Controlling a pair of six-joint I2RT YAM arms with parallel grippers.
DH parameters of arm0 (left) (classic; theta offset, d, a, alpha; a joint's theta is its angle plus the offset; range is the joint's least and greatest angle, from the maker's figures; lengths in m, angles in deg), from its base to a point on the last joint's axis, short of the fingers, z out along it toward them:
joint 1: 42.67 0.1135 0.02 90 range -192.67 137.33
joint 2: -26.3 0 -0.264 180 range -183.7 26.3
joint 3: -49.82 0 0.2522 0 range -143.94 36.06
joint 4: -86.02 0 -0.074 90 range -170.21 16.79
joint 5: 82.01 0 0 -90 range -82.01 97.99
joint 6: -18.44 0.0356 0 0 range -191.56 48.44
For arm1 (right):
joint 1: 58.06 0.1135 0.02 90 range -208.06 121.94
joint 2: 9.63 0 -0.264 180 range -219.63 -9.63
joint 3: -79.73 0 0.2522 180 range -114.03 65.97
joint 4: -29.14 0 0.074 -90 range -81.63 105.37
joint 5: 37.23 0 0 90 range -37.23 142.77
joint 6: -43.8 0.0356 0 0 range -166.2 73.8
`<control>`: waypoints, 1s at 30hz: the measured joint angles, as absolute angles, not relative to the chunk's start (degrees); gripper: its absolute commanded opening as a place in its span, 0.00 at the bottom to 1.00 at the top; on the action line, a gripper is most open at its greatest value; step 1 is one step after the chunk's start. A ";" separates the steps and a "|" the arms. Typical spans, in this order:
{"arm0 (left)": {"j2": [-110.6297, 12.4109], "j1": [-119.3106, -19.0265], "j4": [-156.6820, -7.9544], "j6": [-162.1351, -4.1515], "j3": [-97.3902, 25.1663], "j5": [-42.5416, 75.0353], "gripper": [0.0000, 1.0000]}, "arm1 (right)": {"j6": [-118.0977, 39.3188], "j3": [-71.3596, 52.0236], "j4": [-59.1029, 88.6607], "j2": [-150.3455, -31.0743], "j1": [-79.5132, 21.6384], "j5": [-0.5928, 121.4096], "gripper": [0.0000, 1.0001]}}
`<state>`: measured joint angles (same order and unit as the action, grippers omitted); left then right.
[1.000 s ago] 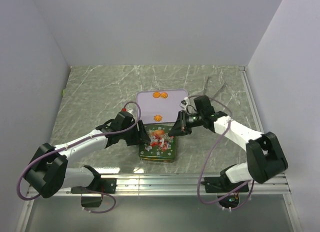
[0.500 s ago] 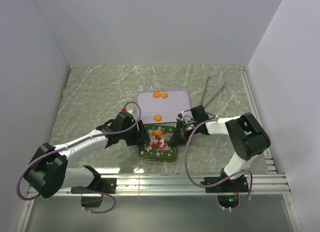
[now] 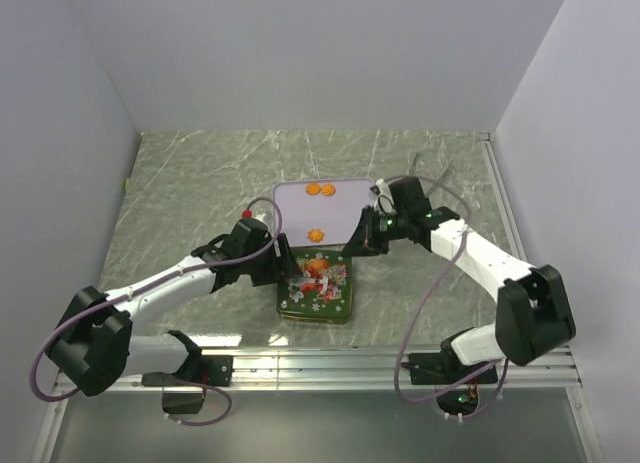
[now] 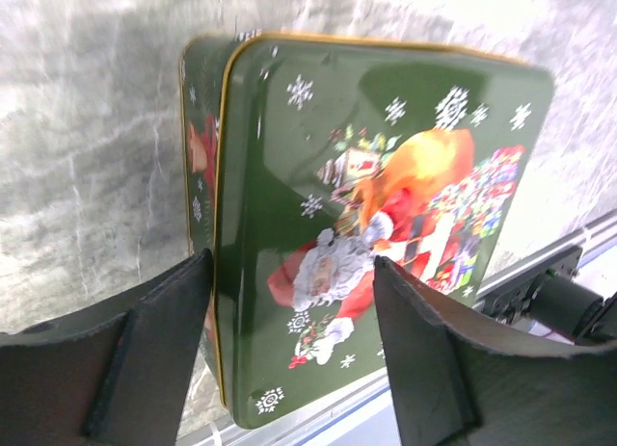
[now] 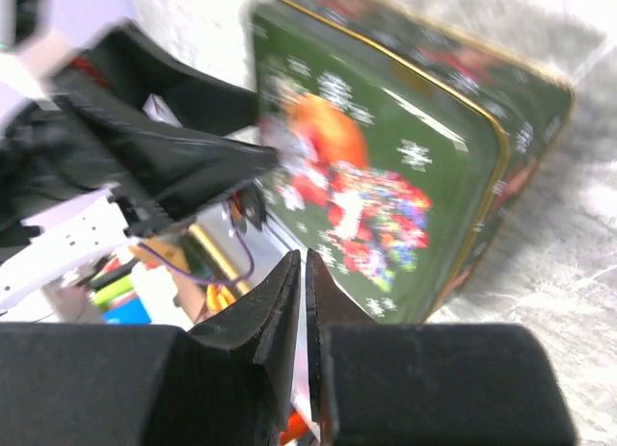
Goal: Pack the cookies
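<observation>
Three cookies not yet packed, on tray just above tin in top view: pair at upper edge, lone cookie at lower edge. Lid on tin. Left gripper open, spread over lid. Right gripper closed, just right of lone cookie, likely nearer.

cookies on tray, tin before tray

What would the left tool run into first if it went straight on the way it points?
Most likely the green tin's lid, lying straight ahead of the left tool; depth is unclear.
</observation>
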<state>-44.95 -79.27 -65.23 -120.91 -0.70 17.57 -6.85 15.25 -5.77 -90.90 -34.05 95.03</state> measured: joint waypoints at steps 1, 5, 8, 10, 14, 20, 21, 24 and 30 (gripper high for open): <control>-44.73 -79.27 -65.01 -120.84 -1.09 17.11 0.75 | -7.35 13.94 -6.89 -89.88 -34.05 94.15 0.15; -43.28 -79.25 -63.35 -120.75 -2.29 14.82 0.79 | -9.34 8.23 -10.52 -86.31 -34.05 91.47 0.18; -41.38 -79.25 -61.41 -120.62 -2.66 12.48 0.80 | -10.72 5.43 -12.90 -83.89 -34.05 89.59 0.18; -39.72 -79.25 -59.35 -120.36 -3.17 10.79 0.79 | -11.72 3.99 -14.67 -81.90 -34.05 88.10 0.19; -37.08 -79.25 -54.06 -118.98 -7.43 6.55 0.79 | -13.76 0.54 -17.95 -76.65 -34.03 84.56 0.20; -31.68 -79.25 -46.76 -115.75 -19.62 -5.34 0.90 | -15.75 -3.00 -19.24 -67.60 -33.57 80.49 0.98; -30.08 -79.25 -46.13 -115.59 -21.77 -8.81 0.92 | -16.47 -2.78 -18.45 -65.81 -33.25 79.79 0.98; -23.33 -79.22 -47.55 -113.71 -23.47 -19.48 0.89 | -16.16 2.77 -12.94 -58.93 -32.61 74.92 0.98; -5.82 -79.09 -61.84 -98.92 -7.97 -27.06 0.88 | -7.27 23.14 -2.21 -45.70 -32.44 62.15 0.99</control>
<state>-5.82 -79.09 -61.84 -98.92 -7.97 -27.06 -7.27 23.14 -2.21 -45.70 -32.44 62.15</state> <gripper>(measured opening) 0.840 0.990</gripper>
